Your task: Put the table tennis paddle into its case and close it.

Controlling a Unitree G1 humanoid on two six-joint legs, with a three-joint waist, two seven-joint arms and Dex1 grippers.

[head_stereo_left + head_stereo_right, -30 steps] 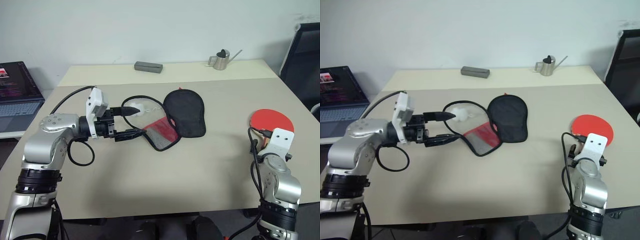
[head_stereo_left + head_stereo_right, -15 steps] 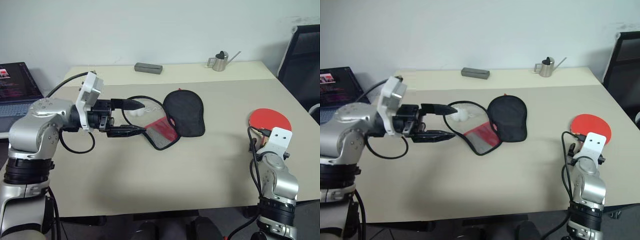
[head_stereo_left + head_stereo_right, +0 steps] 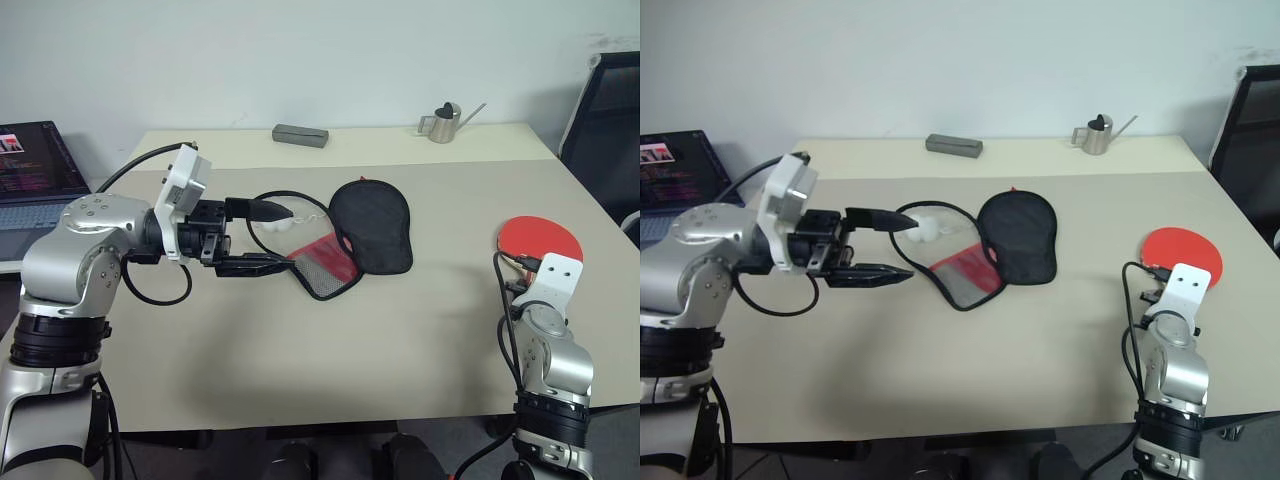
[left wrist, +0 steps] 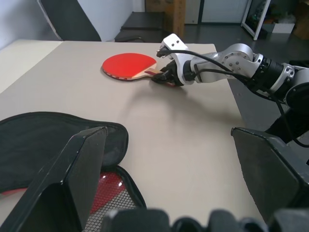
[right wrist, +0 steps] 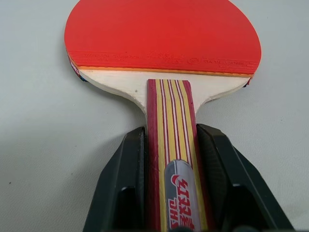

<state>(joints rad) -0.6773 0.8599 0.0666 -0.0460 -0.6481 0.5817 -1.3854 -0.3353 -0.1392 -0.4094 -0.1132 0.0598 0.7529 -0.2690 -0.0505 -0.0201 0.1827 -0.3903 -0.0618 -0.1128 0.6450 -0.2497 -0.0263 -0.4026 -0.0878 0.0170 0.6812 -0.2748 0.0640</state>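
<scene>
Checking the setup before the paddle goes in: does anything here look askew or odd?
Nothing stands out. The case lies unzipped and open on the table; the table tennis paddle lies flat, intact.

The table tennis paddle (image 5: 164,67) carries the only marks close enough to make out. A silver badge on its handle (image 5: 175,159), at six o'clock from the red face, bears red Chinese characters I cannot read for certain. A line of tiny embossed print runs along the face's lower rim, too small to read. The laptop (image 3: 30,185) screen shows text lines, illegible.
</scene>
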